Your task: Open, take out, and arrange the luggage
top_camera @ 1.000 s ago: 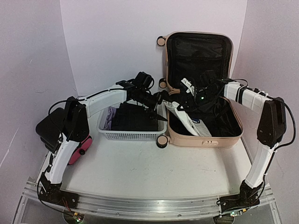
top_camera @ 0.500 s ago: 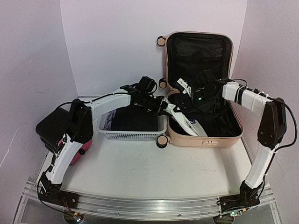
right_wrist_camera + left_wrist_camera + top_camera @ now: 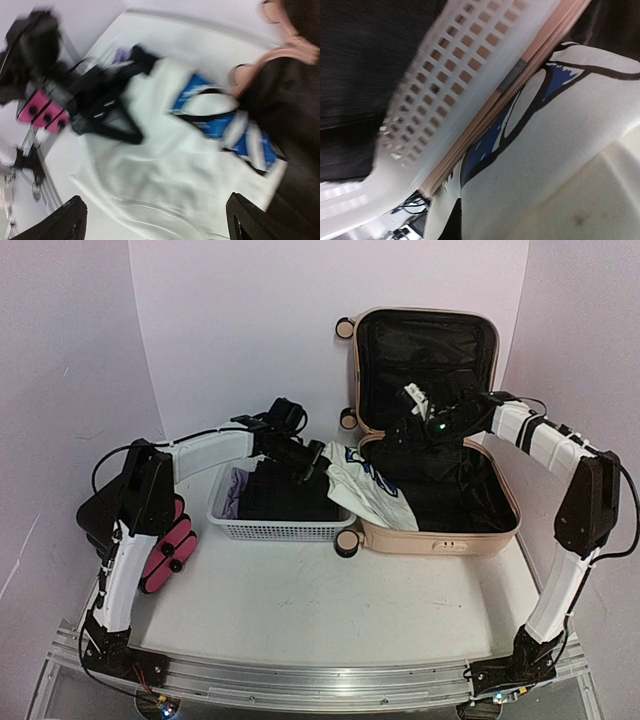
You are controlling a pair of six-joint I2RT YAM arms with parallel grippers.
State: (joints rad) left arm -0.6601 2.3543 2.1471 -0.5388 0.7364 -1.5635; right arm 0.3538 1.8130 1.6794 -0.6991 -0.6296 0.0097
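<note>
The luggage [image 3: 440,540] lies open at the back right of the table [image 3: 300,610], with its lid standing upright against the wall. The step in hand is the taking out. A white shirt [image 3: 365,490] with a blue print hangs over the left rim of the luggage, partly inside and partly outside. One corner of it is lifted toward the left gripper [image 3: 312,464], which is just above the right end of the basket [image 3: 280,530]. In the left wrist view the shirt fills the right part of the picture and no fingers are seen, but from above the gripper seems closed on this corner.

The right gripper [image 3: 412,430] hovers over the back part of the luggage. Its fingertips [image 3: 70,220] are wide apart and hold nothing.

The basket already contains dark clothes [image 3: 285,495]. I think the next move calls for the left arm to carry the shirt fully clear of the rim and lay it over these clothes. The trailing cloth could catch on the zipper edge, so it needs some lift first.
</note>
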